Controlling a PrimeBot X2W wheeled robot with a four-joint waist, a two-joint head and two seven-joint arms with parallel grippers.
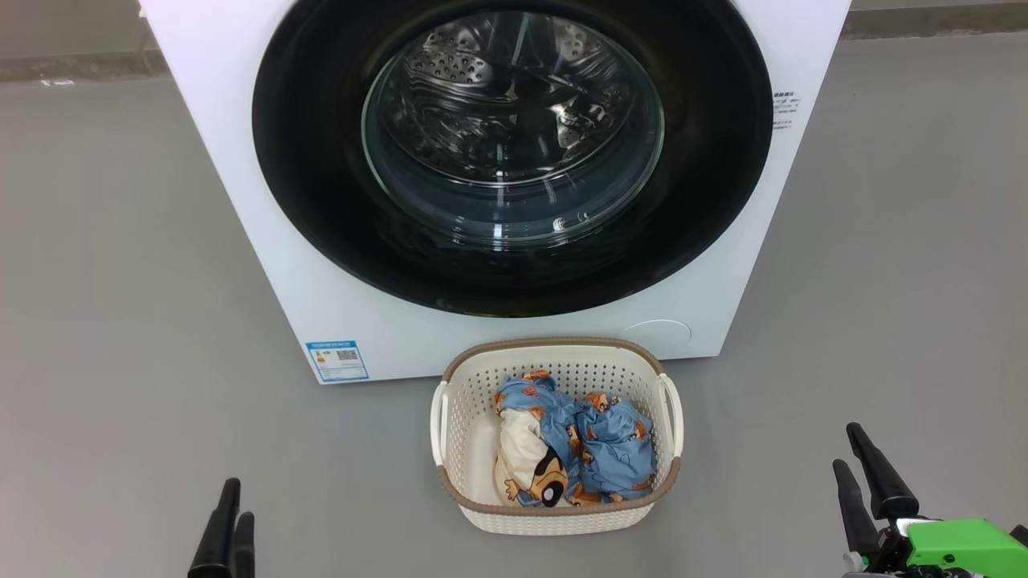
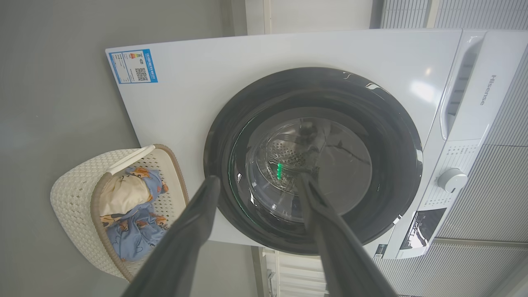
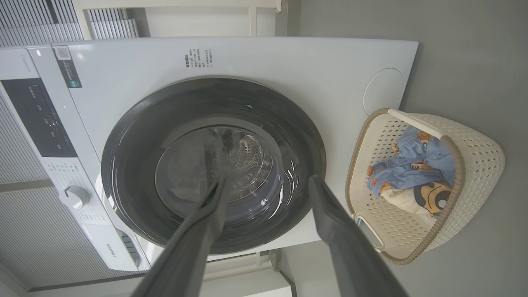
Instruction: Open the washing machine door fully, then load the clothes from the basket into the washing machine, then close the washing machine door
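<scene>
The washing machine door [image 1: 514, 152] sat shut on the washing machine [image 1: 385, 337] at upper centre of the head view. Just below stood the basket [image 1: 562, 522], holding the clothes [image 1: 598, 449]. The left gripper [image 2: 258, 178] and right gripper [image 3: 267, 180] were empty, jaws spread wide.

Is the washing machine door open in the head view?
No, the washing machine door sits shut, flat against the front of the washing machine.

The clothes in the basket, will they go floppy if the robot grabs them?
Probably floppy: the clothes lie crumpled in soft folds, so they would likely droop. They look small and thin, so likely light. Bunched together in the basket, one might drag another along.
</scene>
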